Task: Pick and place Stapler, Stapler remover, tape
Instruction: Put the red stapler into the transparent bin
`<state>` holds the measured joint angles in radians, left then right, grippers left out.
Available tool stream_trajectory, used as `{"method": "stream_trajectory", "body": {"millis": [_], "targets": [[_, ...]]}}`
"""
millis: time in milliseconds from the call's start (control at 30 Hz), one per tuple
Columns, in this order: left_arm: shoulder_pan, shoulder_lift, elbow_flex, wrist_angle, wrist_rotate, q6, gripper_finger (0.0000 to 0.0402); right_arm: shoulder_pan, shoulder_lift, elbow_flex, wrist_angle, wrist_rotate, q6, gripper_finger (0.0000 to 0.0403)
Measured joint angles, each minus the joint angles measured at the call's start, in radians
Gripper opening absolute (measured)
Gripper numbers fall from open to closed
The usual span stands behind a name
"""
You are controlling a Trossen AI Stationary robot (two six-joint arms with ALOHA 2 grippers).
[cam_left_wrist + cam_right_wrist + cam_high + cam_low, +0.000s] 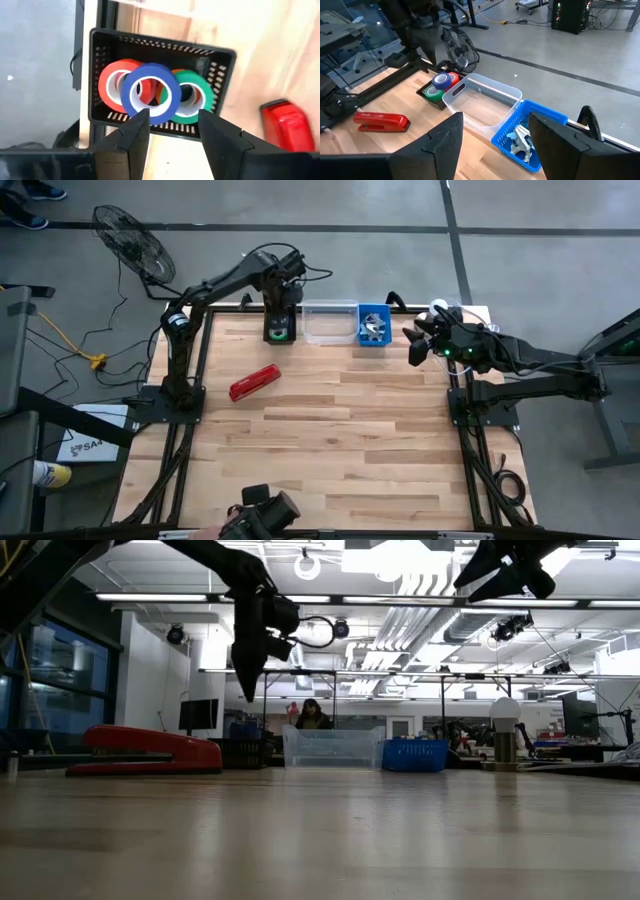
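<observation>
A black basket (160,42) at the table's far edge holds a blue tape roll (150,92), which lies on top of a red roll (112,85) and a green roll (192,97). My left gripper (172,132) hangs open above the basket, pointing down, clear of the rolls (248,690). The red stapler (255,382) lies flat on the table, nearer than the basket. A staple remover (520,140) lies in the blue basket (373,325). My right gripper (495,145) waits open and raised at the far right (415,345), with nothing between its fingers.
A clear plastic bin (328,323) stands between the black and the blue basket along the far edge. A fan (130,240) stands on the floor beyond the table's far left. A hand holds a black device at the near edge. Bare wood (340,430) fills the table's middle.
</observation>
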<state>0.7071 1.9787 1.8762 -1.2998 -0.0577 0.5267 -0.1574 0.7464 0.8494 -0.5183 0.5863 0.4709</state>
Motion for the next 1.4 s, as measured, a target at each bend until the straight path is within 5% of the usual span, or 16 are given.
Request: {"method": "stream_trajectory", "body": {"millis": [433,900,1400], "targets": [[-0.001,0.001,0.041,-0.28,0.07,-0.211,0.0163,0.0,0.0,0.0,-0.001,-0.089,-0.018,0.0218],[-0.063,-0.03,0.019,-0.268,0.203,-0.481,0.0163,0.0,-0.001,0.0,-0.001,-0.239,-0.053,0.0218],[-0.185,-0.275,-0.483,-0.234,0.227,-0.648,0.0163,0.0,-0.001,0.0,-0.006,-0.332,-0.109,0.0218]]}}
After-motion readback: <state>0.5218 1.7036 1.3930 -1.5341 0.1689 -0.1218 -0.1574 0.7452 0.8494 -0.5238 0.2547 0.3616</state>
